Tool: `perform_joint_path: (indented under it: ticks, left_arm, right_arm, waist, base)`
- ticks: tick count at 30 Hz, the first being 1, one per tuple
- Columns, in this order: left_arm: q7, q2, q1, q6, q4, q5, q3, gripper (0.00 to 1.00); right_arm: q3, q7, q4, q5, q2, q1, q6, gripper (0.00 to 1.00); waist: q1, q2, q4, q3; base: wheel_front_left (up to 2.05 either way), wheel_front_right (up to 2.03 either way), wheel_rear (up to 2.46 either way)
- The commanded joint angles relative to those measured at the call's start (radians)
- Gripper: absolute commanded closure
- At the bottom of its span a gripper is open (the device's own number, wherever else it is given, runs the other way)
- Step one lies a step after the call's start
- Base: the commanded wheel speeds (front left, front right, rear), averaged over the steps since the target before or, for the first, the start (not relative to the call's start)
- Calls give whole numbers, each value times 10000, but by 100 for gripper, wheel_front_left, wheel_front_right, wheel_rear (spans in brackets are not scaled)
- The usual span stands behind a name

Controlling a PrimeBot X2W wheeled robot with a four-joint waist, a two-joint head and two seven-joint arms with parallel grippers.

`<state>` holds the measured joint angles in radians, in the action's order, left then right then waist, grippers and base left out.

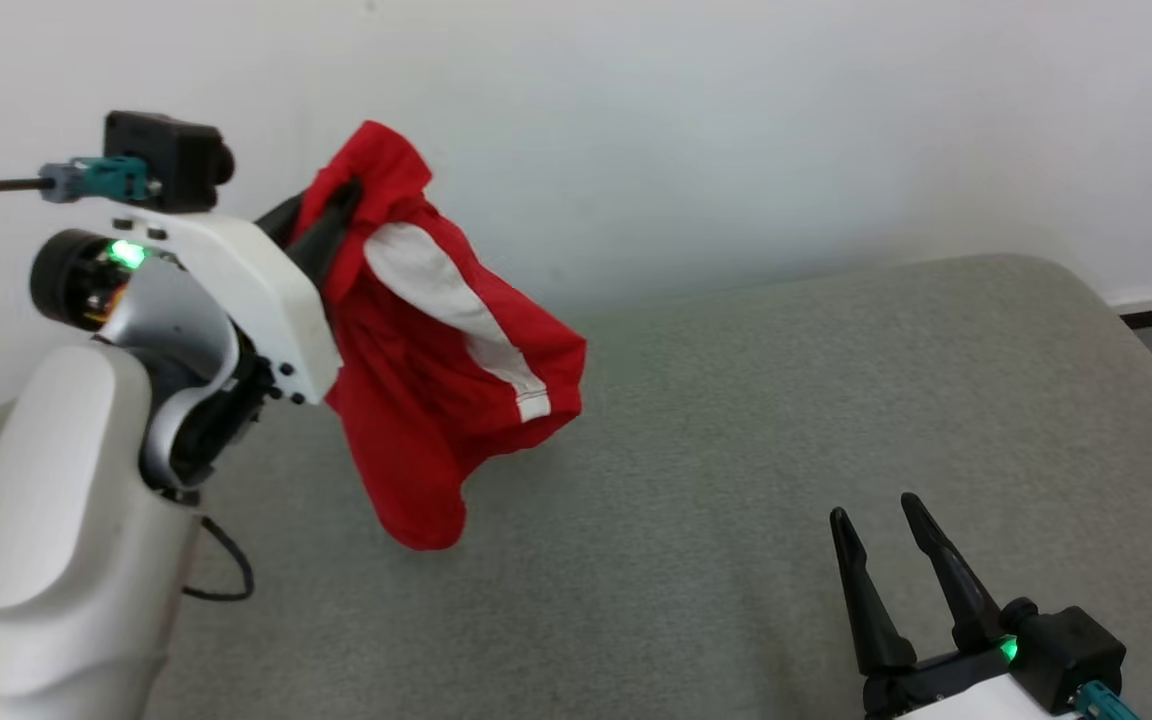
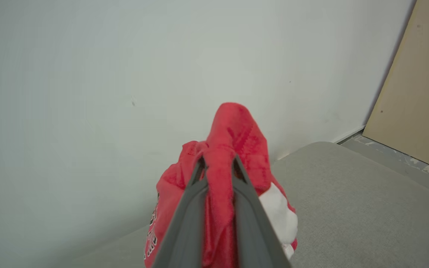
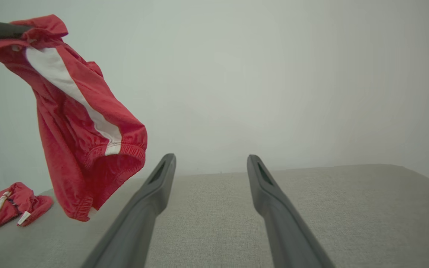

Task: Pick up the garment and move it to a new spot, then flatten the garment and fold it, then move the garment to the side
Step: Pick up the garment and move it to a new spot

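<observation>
Head camera is looking down, right wrist level at the wall [image 3: 274, 74]; both are showing shorts [image 1: 436, 400] at ten o'clock

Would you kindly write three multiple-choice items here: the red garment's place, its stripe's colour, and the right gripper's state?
1. Where is the red garment? A hanging from the left gripper; B in a basket; C on a chair.
2. Its stripe is: A blue; B white; C yellow.
3. The right gripper has its jaws: A shut on cloth; B shut, empty; C open, empty.
Key: A, the left jaws pinch its bunched top; B, white band on red; C, jaws apart, nothing between.
</observation>
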<state>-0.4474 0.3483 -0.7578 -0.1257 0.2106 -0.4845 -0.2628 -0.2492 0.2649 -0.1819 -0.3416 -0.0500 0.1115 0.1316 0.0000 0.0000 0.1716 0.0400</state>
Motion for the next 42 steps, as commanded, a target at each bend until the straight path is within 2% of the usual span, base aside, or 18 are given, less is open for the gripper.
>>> perform_joint_path:
  ticks: [1, 8, 15, 22, 32, 33, 34, 35, 42]
  left_arm:
    - [46, -118, 134, 2, -227, -140, -28, 100]
    - [151, -958, 389, 39, -1122, -869, -199, 100]
    - [335, -1294, 1072, 161, -1035, -1117, -348, 100]
    - [1387, -1422, 2139, 283, 438, -1290, -110, 100]
    - [3371, -1644, 2723, 114, 3806, -1137, -130, 100]
    - [3526, -1679, 2655, 114, 4097, -1071, -210, 85]
    - [3690, -1720, 2566, 77, 4351, -1077, -253, 55]
    - [3841, -1769, 2474, 41, 4569, -1117, -304, 0]
    - [4795, -1822, 1913, -42, 5136, -1067, -852, 0]
  right_arm:
    - [44, -8, 14, 110, -17, 39, -18, 0]
    - [236, -8, 73, 196, -88, 119, -18, 0]
    - [294, -8, 108, 192, -91, 106, -18, 0]
    - [290, -8, 106, 155, -83, 184, -18, 0]
    - [64, -8, -48, 158, -131, 367, -18, 0]
    - [42, -8, -69, 164, -154, 404, -18, 0]
    - [27, -7, -85, 170, -167, 443, -18, 0]
    - [26, -7, -91, 176, -174, 468, -18, 0]
    - [-46, -9, -205, 183, -288, 333, -18, 0]
  waist:
    - [0, 0, 464, -52]
    - [0, 0, 1449, -130]
    - [0, 0, 1988, -325]
    - [0, 0, 2198, -570]
    - [0, 0, 1788, -1000]
    - [0, 0, 1726, -1025]
    - [0, 0, 1668, -1036]
    - [0, 0, 1606, -1037]
    - [0, 0, 1141, -756]
  base:
    - [0, 0, 0]
    - [0, 0, 0]
    - [0, 0, 0]
    - [0, 0, 0]
    - [0, 0, 0]
    - [0, 0, 0]
    - [0, 0, 0]
    - [0, 0, 0]
    - [0, 0, 0]
